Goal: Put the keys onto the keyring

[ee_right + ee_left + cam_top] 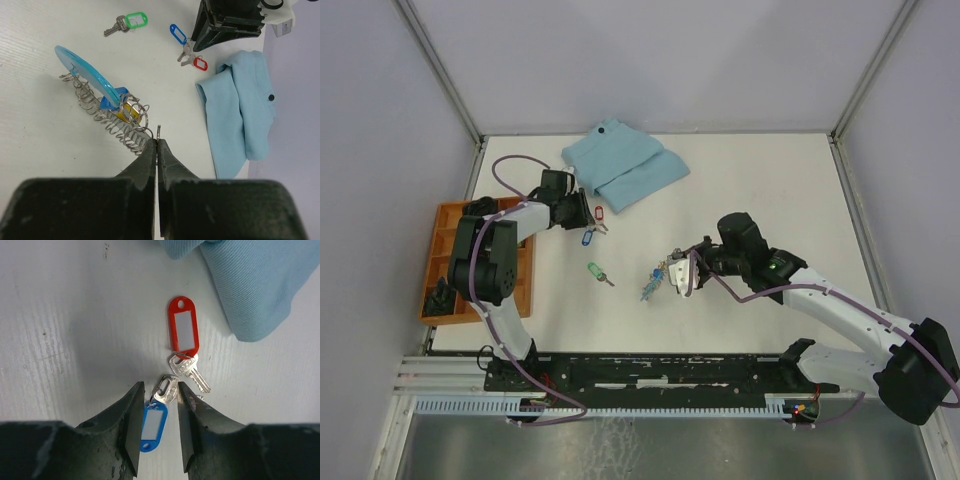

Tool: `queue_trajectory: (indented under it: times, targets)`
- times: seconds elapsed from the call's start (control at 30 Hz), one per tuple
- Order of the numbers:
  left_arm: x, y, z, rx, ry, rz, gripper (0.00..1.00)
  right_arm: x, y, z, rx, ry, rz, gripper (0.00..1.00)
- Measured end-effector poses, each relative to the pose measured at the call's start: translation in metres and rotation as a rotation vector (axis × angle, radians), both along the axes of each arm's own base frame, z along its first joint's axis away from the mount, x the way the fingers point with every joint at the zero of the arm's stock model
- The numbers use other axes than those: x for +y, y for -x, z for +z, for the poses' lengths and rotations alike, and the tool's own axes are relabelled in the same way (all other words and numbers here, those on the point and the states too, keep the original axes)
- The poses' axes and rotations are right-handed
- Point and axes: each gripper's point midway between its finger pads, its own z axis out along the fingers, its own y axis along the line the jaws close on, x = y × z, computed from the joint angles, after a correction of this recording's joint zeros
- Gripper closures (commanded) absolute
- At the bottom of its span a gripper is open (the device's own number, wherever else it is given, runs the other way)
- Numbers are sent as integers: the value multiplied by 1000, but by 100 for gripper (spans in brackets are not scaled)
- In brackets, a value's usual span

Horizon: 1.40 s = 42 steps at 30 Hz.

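1. Keyring hangs above the desk just ahead-left of the right pincer, which is clamped shut on one end ring. I'd hold that steady.
2. Blue key sits between the parted jaws of the left pincer and isn't pinched yet. Squeeze the metal head, not the tag.
3. Red key lies just ahead, nearly touching, so lift slowly.

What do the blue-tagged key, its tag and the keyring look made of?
The blue-tagged silver key: bright metal, it glints. Its oval blue tag: glossy plastic, probably, with a white paper-like insert. The keyring: shiny grey metal wire links; its curved light-blue strap looks like smooth plastic.
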Motion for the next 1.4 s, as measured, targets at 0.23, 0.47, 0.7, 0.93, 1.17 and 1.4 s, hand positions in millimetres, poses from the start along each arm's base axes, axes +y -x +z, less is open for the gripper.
queue_trajectory:
  times: [0.23, 0.47, 0.7, 0.93, 1.17, 1.4]
  targets:
    - [-5, 7, -4, 32, 17, -34, 72, -3, 2, -5, 9, 23, -2, 99]
    - [-6, 11, -4, 58, 24, -45, 84, -4, 5, -10, 18, 40, 0, 99]
    - [-6, 12, -4, 62, 21, -50, 97, -4, 7, -12, 21, 49, 1, 99]
    - [-12, 15, -4, 52, 21, -72, 97, -5, 7, -12, 20, 55, -1, 99]
    - [-48, 45, 14, -15, 15, -168, 97, -9, 8, -14, 20, 70, -8, 99]
    - [-73, 57, 59, -118, -10, -213, 97, -12, 10, -14, 17, 83, -12, 99]
